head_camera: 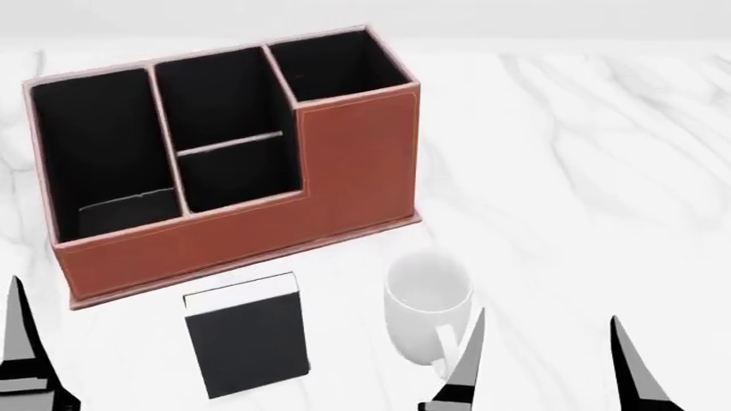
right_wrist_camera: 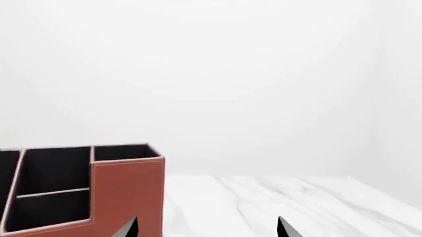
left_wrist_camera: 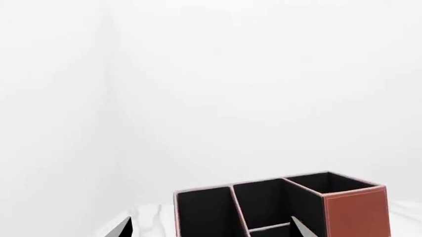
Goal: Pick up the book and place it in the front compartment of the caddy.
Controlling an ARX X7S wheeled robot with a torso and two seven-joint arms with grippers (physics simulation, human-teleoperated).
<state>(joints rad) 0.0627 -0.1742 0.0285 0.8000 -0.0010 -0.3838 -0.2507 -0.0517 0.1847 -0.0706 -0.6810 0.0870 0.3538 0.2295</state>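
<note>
In the head view the right gripper (head_camera: pixel 549 364) sits at five o'clock, fingers spread wide and pointing to twelve, holding nothing. The left gripper (head_camera: pixel 23 342) shows one finger at eight o'clock.

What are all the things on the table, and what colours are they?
caddy: one, red-brown with black lining, at the back of the table, four pockets.
book: one, black with a white page edge, upright in front of the caddy.
mug: one, white, right of the book.
table: one, white marble.
left pincer: one, black, low at the left edge, partly cut off.
right pincer: one, black, open, near the mug.
</note>
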